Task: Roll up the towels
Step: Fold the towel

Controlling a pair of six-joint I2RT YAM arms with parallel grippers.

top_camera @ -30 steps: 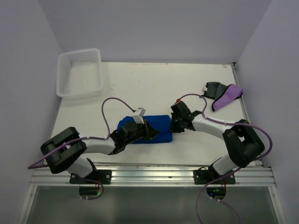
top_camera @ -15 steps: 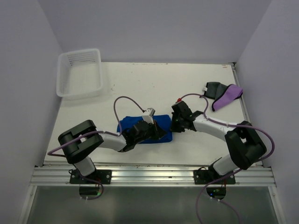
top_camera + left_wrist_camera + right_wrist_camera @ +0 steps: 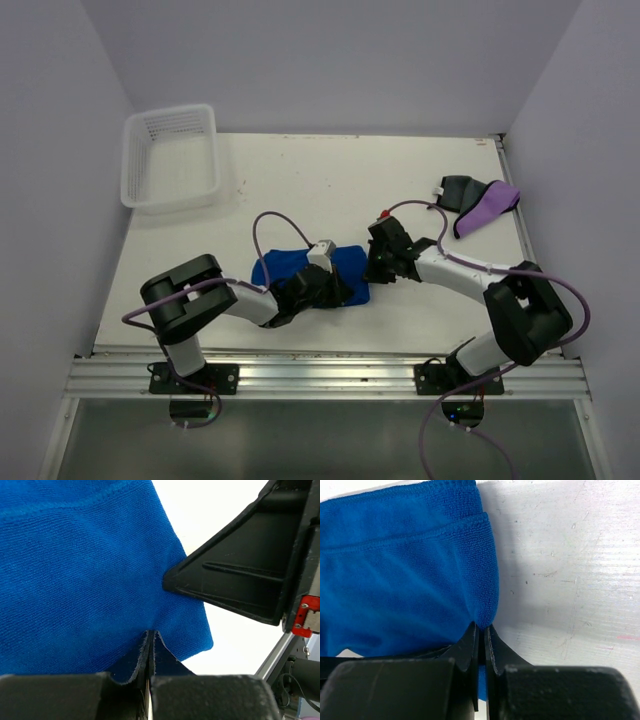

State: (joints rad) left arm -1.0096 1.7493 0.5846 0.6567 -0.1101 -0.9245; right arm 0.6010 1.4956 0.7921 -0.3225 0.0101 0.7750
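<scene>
A blue towel [image 3: 284,265] lies folded on the white table, near the front middle. My left gripper [image 3: 345,293] sits on its near right corner, jaws shut on the towel's edge [image 3: 150,635]. My right gripper [image 3: 368,277] is at the towel's right edge, jaws shut on a pinch of the blue cloth [image 3: 481,625]. The two grippers are close together; the right gripper's body shows in the left wrist view [image 3: 250,575]. A second pile of towels, purple and dark grey [image 3: 478,200], lies at the back right.
A white mesh basket [image 3: 170,155] stands at the back left corner. The table's right edge runs beside the purple and grey pile. A metal rail [image 3: 320,375] runs along the near edge.
My left gripper has come down onto the towel's near right corner, close to the right gripper. The towel's left part now shows. The right arm has barely moved.
</scene>
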